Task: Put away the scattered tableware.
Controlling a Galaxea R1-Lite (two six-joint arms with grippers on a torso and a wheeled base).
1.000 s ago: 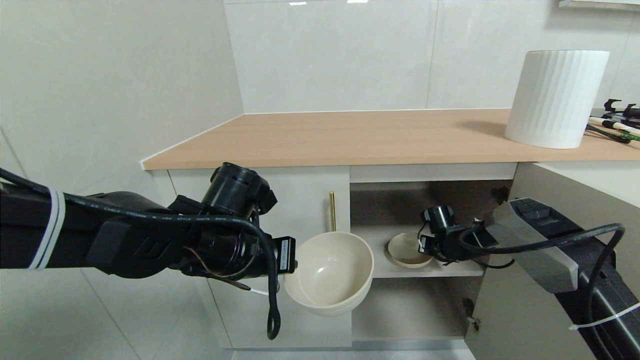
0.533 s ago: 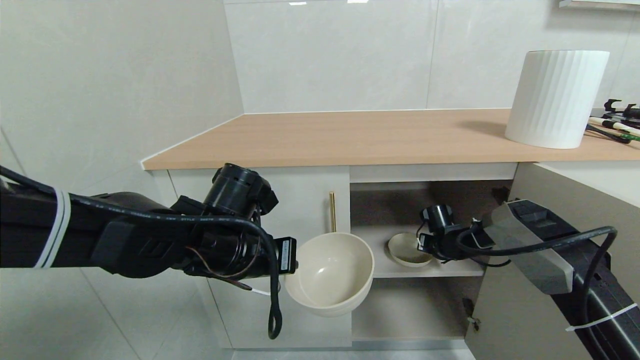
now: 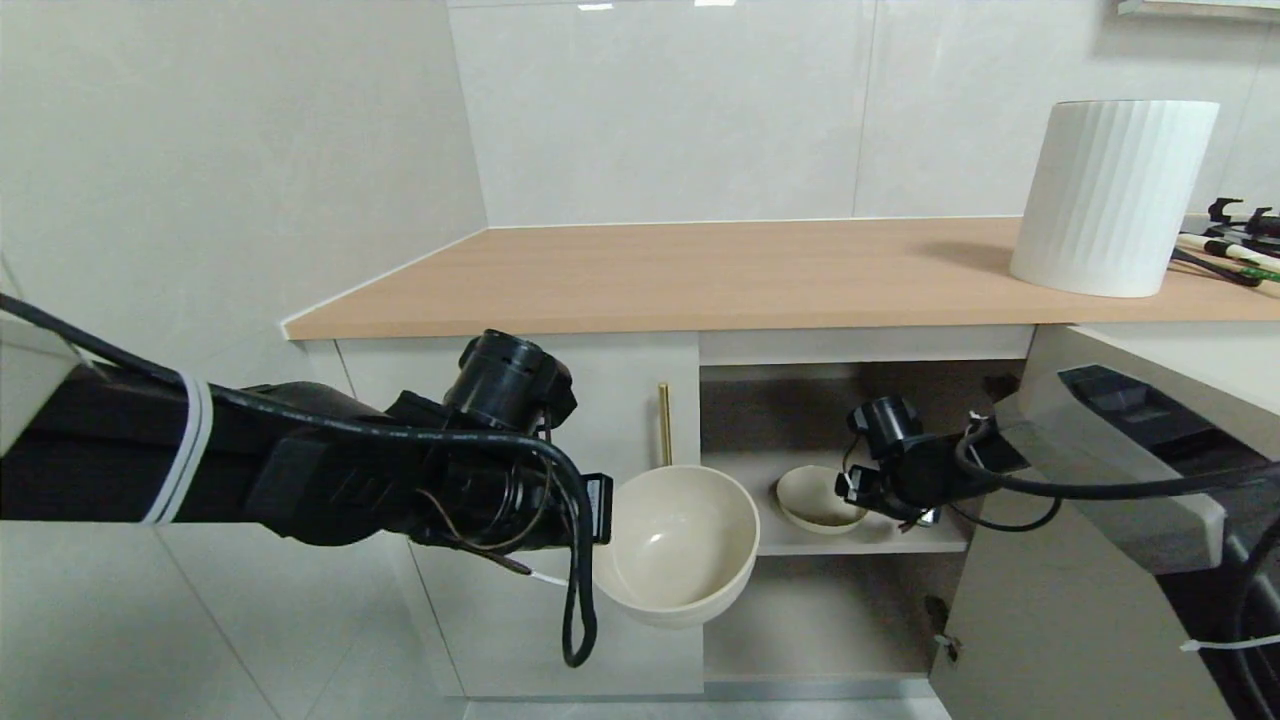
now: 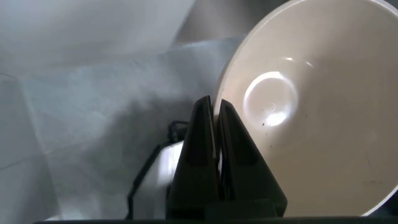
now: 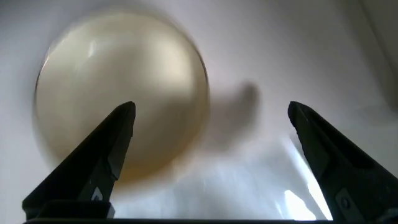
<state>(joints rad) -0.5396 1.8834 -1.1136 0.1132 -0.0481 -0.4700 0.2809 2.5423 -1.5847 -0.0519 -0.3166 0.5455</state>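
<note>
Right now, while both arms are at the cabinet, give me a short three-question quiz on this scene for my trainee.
1. True or false: the left gripper is shut on the rim of the large bowl.
2. Where does the small dish sit? A: inside the large bowl. B: on the cabinet shelf. C: in the left gripper.
3. Fill in: the right gripper, poised over the small dish, is ____ (open or shut).

Key: 1 true; 2 B; 3 open.

L arm [image 3: 300, 480] black, looped blk cable [image 3: 578, 570], white zip tie [image 3: 178, 450]; L pincer [image 4: 215, 104] black, tapered; R arm [image 3: 1120, 470] grey shell.
</note>
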